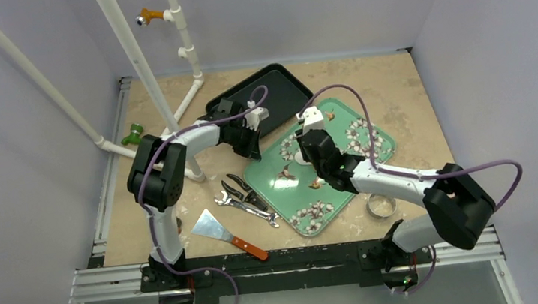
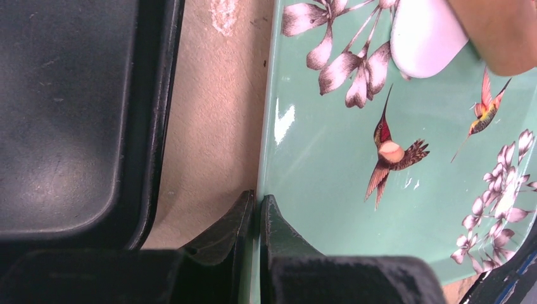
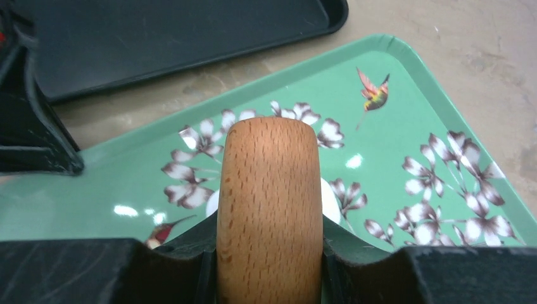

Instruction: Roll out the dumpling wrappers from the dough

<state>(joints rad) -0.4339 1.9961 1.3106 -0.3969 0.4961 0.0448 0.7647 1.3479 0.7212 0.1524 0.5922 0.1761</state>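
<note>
A: How many are showing?
B: One wrapper point(image 2: 423, 38) is lying flat on the green tray point(image 2: 329, 190) mid-worktop, under one wooden roller point(image 3: 269, 190) pointing toward the far edge.
A: Grippers?
B: The left gripper point(image 2: 258, 209) is pinching the tray rim, the right gripper point(image 3: 269, 259) is squeezing the roller

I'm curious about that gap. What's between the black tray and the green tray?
A bare strip of tan table lies between the black tray and green tray, clearest in the left wrist view.

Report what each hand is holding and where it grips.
Left hand pinches the green tray by its rim nearest the black tray. Right hand clamps the wooden rolling pin across its sides, its rounded end jutting forward.
</note>
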